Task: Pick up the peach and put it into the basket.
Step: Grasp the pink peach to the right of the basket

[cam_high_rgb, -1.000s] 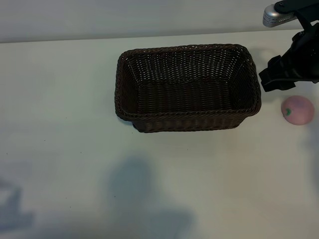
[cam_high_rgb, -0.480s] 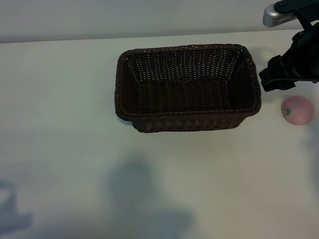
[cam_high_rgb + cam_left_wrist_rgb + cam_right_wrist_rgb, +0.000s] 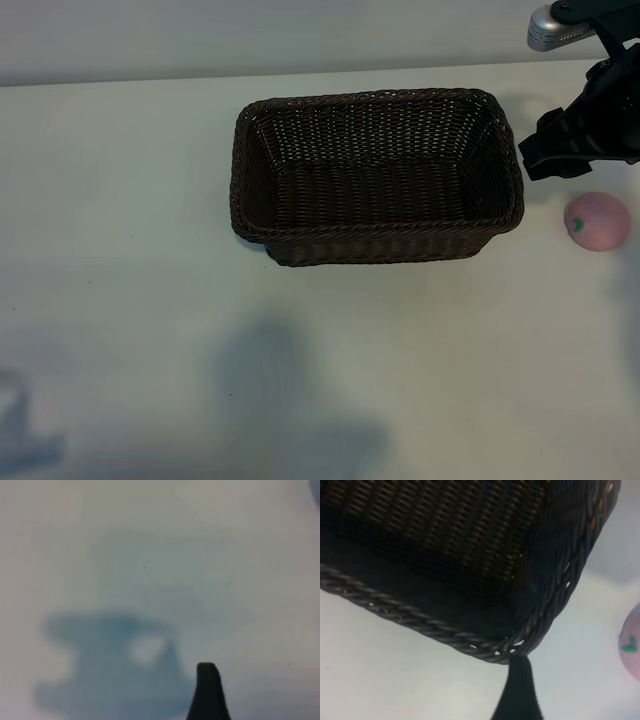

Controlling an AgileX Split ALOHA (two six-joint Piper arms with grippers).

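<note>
The peach (image 3: pixel 597 221), pale pink with a green stem mark, lies on the white table just right of the basket (image 3: pixel 378 240), a dark-brown wicker one with nothing in it. My right gripper (image 3: pixel 572 150) hangs a little behind the peach, beside the basket's right end, and is open with nothing in it. In the right wrist view one dark finger (image 3: pixel 519 690) points at the basket's corner (image 3: pixel 535 625), and the peach (image 3: pixel 631 642) shows at the edge. My left gripper is outside the exterior view. Its wrist view shows one finger (image 3: pixel 209 692) over bare table.
The white table (image 3: pixel 130 200) runs wide to the left of and in front of the basket. A pale wall edge (image 3: pixel 150 80) bounds it at the back. An arm's shadow (image 3: pixel 280 390) lies on the near part of the table.
The right gripper has lifted very slightly beside the basket. The faint shadow at the table's near left corner has drawn back toward the edge. Peach and basket have not moved.
</note>
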